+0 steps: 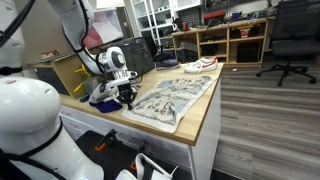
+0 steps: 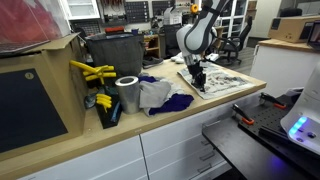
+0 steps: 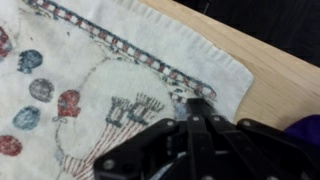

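Gripper (image 3: 197,104) jaws are fully closed. In the wrist view the fingertips meet on the hemmed edge of the printed towel (image 3: 90,90), close to one corner, and the hem is slightly puckered where they pinch it. In both exterior views the gripper (image 1: 127,97) (image 2: 199,82) points down at a slant at that same edge.

The printed towel (image 1: 175,98) (image 2: 222,82) lies spread flat on the wooden countertop (image 1: 205,118). It covers most of the surface on one side of the gripper. Its pattern is a border band with coloured motifs inside. In the wrist view the pinched corner lies near the countertop (image 3: 270,80) edge, with bare wood beyond the hem.

A crumpled purple and white cloth (image 1: 103,92) (image 2: 165,97) lies just beside the gripper, on the side away from the towel. In the wrist view a purple patch (image 3: 311,130) shows at the frame edge.

In an exterior view a metal cylinder (image 2: 127,93) stands upright near the cloth, and yellow-handled tools (image 2: 92,72) lie behind it. A dark bin (image 2: 112,50) stands further back on the countertop (image 2: 170,128).

In an exterior view an office chair (image 1: 290,40) and a wooden shelf unit (image 1: 225,40) stand on the floor, well apart from the work surface.
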